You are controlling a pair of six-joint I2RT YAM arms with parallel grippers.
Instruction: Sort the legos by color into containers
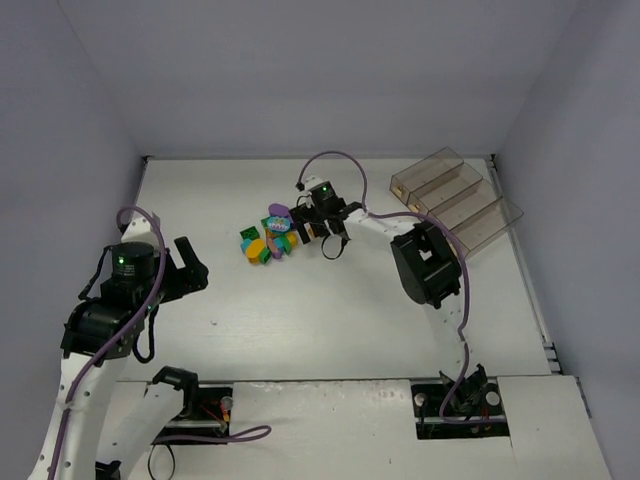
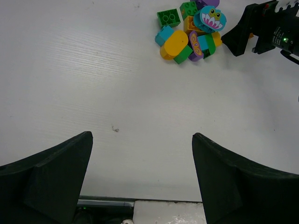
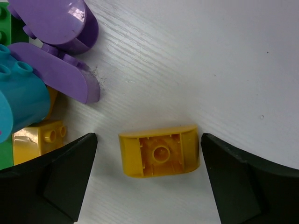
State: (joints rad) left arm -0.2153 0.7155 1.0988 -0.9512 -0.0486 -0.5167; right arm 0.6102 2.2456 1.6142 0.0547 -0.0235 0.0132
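**A:** How does the left arm (image 1: 105,310) stand?

**B:** It is at the left of the overhead view with its elbow bent and its wrist turned toward the middle of the table (image 1: 320,330). The left gripper (image 1: 192,266) hangs over bare surface, jaws spread wide, nothing between them.

**A:** And the legos (image 1: 268,241)?

**B:** They are bunched in a heap just left of centre. The left wrist view has them at upper right, well away from its fingers.

**A:** The right arm (image 1: 430,265)?

**B:** From lower right it folds at the elbow and reaches left to the heap's right edge, wrist pointing down. The right gripper (image 3: 148,137) is wide apart and straddles a yellow brick (image 3: 160,150), which lies hollow side up, apart from the heap. The right finger is just beside the brick, while the left one leaves a gap.

**A:** The containers (image 1: 455,192)?

**B:** They sit at upper right, set at a slant, well apart from the legos.
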